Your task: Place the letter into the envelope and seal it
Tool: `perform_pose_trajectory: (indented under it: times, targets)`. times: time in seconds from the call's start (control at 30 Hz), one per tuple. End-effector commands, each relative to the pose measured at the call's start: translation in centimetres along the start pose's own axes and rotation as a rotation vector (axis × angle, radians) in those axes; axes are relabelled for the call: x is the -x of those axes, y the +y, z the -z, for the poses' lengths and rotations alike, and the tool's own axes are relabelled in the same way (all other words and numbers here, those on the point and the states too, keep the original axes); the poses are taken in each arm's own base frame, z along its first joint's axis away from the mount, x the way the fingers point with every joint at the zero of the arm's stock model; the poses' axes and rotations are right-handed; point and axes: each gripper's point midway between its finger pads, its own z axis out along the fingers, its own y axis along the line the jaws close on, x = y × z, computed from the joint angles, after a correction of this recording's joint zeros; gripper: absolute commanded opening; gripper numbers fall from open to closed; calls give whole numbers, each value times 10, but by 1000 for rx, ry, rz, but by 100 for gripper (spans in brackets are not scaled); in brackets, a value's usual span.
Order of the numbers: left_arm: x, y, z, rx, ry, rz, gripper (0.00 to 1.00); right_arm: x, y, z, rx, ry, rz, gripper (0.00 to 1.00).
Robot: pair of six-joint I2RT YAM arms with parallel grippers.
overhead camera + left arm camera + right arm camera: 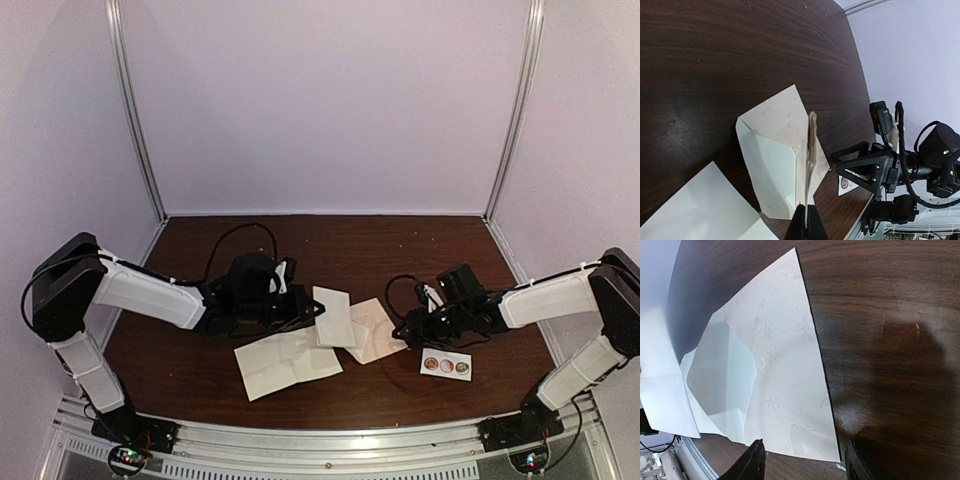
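Note:
The letter (332, 315) is a folded whitish sheet pinched at its edge by my shut left gripper (312, 310). In the left wrist view the letter (811, 145) shows edge-on, standing up from the gripper (810, 220) above the envelope (771, 150). The pale tan envelope (374, 332) lies flat on the table, its flap spread open. My right gripper (405, 330) is low at the envelope's right edge. In the right wrist view its fingers (753, 461) stand apart, and the gripper (802, 466) straddles the envelope's (785, 375) near edge without touching it.
A larger creased white sheet (285, 363) lies flat in front of the left gripper, partly under the letter. A small white strip with three round stickers (445, 364) sits near the right arm. Walls and metal posts enclose the dark wooden table (340, 245).

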Motion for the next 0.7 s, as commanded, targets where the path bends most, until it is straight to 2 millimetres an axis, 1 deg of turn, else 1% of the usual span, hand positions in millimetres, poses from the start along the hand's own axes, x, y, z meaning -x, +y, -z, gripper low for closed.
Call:
perform_pose_trajectory:
  times: [0.0,0.13,0.23,0.37,0.43,0.57,0.67]
  targets:
    - [8,-6,-5,-18,-36,0,0,-9,5,-8,26,25,4,55]
    - [6,-1,-7,-11,-33,5,0,-16,8,-13,30,42,8,55]
    - [4,12,-7,11,-28,20,0,-20,14,-15,41,48,8,54]
    - [4,22,-2,24,-35,40,0,-22,21,-16,56,44,9,54]
    - [2,25,-1,27,-30,48,0,-20,27,-13,70,30,7,53]
    - [-2,32,0,32,-16,62,0,-9,37,-5,88,-12,16,54]
    - [-1,39,1,40,-11,66,0,-3,37,-2,65,-28,33,54]
